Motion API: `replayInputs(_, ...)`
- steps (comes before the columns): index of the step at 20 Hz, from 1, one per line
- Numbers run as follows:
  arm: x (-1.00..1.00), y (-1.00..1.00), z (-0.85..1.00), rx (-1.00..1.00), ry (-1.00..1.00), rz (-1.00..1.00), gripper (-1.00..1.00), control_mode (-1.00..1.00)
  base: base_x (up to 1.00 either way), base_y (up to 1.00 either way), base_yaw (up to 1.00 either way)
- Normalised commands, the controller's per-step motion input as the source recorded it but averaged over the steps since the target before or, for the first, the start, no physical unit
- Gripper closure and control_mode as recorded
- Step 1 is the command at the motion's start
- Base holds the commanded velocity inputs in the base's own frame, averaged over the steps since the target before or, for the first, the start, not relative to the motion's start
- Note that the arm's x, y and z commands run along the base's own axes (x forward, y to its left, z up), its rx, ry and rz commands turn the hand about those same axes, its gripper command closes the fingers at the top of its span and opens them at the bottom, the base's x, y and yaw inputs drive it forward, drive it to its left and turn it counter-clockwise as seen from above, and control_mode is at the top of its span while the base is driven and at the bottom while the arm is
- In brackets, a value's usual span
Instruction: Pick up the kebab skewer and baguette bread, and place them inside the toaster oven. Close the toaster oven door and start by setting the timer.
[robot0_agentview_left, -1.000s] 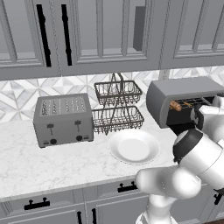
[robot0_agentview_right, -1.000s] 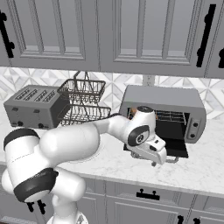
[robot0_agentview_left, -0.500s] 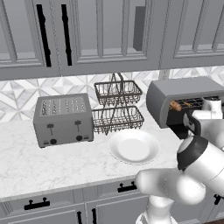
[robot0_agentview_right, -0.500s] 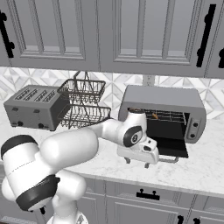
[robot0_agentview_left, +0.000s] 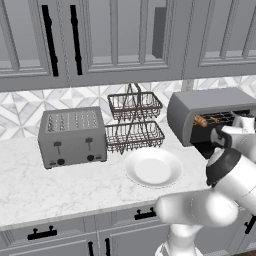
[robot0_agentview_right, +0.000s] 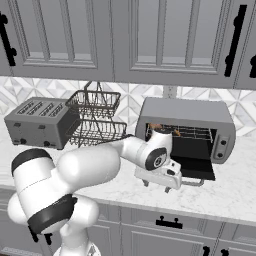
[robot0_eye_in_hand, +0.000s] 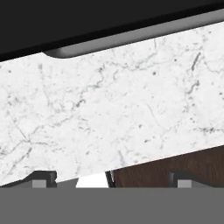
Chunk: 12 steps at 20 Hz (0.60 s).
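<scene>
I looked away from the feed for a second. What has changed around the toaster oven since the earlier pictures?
The arm has drawn its open gripper back from the toaster oven mouth and lowered it; it now hangs empty just in front of the open door, above the counter. Nothing was taken hold of or let go. The door stayed down, the food stayed on the rack inside, and the plate, toaster and wire baskets did not move.

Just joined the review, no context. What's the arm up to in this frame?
The arm's claw is open and empty, low over the marble counter in front of the toaster oven. The toaster oven door is folded down open, and food already sits on the rack inside. The door has yet to be closed.
</scene>
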Motion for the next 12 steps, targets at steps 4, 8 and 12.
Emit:
replayInputs(4, 0.18, 0.0, -0.34, 0.0, -0.08, 0.0, -1.0, -1.0, 0.0, 0.0, 0.0)
replayInputs(8, 0.21, 0.0, -0.26, 0.0, -0.08, 0.0, -1.0, -1.0, 0.0, 0.0, 0.0)
replayInputs(12, 0.38, 0.0, -0.17, 0.0, -0.04, 0.0, -1.0, -1.0, 0.0, 0.0, 0.0)
